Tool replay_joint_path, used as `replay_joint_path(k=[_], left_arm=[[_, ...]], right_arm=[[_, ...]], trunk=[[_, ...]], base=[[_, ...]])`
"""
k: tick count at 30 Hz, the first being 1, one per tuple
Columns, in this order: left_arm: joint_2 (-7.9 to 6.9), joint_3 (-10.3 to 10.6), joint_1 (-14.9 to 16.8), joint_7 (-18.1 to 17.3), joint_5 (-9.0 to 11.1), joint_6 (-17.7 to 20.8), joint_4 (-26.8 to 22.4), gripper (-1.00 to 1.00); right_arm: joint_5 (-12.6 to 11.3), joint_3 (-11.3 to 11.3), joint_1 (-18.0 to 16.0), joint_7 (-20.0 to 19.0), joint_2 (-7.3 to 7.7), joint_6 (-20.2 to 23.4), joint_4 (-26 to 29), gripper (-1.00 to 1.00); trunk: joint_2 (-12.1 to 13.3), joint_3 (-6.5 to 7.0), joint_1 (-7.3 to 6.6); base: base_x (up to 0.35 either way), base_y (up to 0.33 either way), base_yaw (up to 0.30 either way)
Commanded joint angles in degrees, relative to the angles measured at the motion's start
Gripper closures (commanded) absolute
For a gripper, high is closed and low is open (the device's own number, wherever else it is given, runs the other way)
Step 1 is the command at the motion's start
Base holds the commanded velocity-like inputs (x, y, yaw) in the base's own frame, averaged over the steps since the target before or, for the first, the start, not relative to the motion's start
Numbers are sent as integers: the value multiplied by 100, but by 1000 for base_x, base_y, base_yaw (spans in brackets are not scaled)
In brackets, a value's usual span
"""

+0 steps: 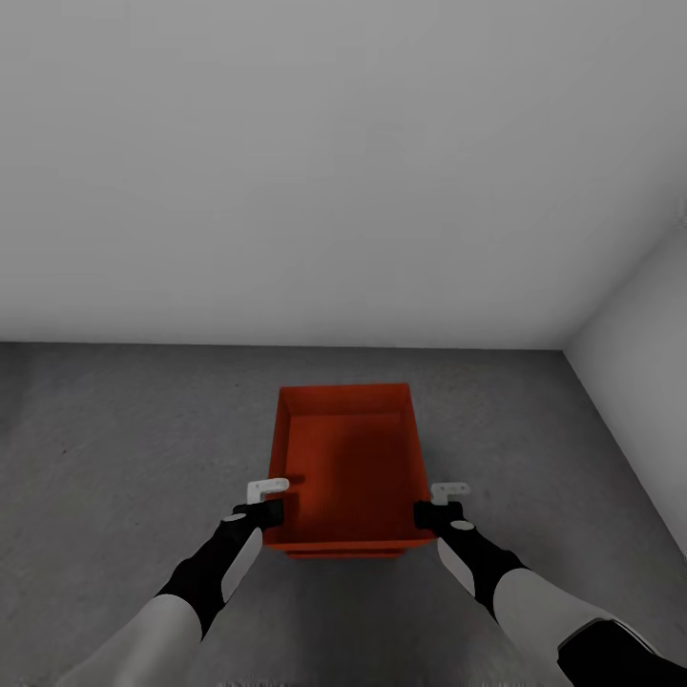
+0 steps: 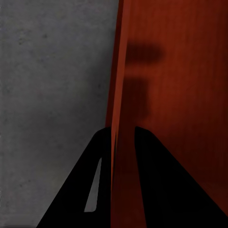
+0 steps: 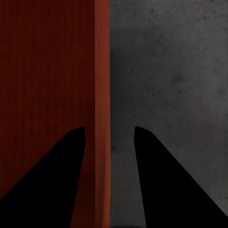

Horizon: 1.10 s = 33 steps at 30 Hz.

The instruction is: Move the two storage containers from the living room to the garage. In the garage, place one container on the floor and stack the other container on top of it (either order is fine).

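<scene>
Smooth red-orange rectangular bin (image 1: 348,468), side walls straddled by left gripper (image 1: 270,510), right gripper (image 1: 429,515), mottled concrete floor (image 1: 114,429)

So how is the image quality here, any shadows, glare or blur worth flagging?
Head view: flat, even light with no glare; the storage container has a darker inside and casts little shadow on the floor. Left wrist view: soft blurred dark patches lie on the red inside bottom, and the left gripper fingers are black silhouettes. Right wrist view: right gripper fingers equally featureless, concrete mottling stays readable.
</scene>
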State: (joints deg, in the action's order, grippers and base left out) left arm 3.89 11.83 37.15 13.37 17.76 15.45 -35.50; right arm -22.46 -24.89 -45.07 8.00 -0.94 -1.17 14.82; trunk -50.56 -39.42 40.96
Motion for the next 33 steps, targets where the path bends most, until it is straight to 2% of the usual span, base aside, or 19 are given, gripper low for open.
replay_joint_path(k=[1, 20, 33], left_arm=[[-11, -296, 3, 96, -135, 46, -30, 100], [-11, -347, 3, 96, -141, 46, -36, 100], [-11, -346, 3, 96, -141, 38, -35, 100]], right_arm=[[-75, 107, -5, 96, 24, -22, -102, 100], [-75, 107, -5, 95, 24, -23, -97, 100], [-75, 107, -7, 95, 24, -22, -99, 100]], trunk=[[-4, -4, -2], [-4, -4, -2], [-4, -4, -2]], base=[[-256, 0, 0], [-40, 0, 0], [72, 0, 0]])
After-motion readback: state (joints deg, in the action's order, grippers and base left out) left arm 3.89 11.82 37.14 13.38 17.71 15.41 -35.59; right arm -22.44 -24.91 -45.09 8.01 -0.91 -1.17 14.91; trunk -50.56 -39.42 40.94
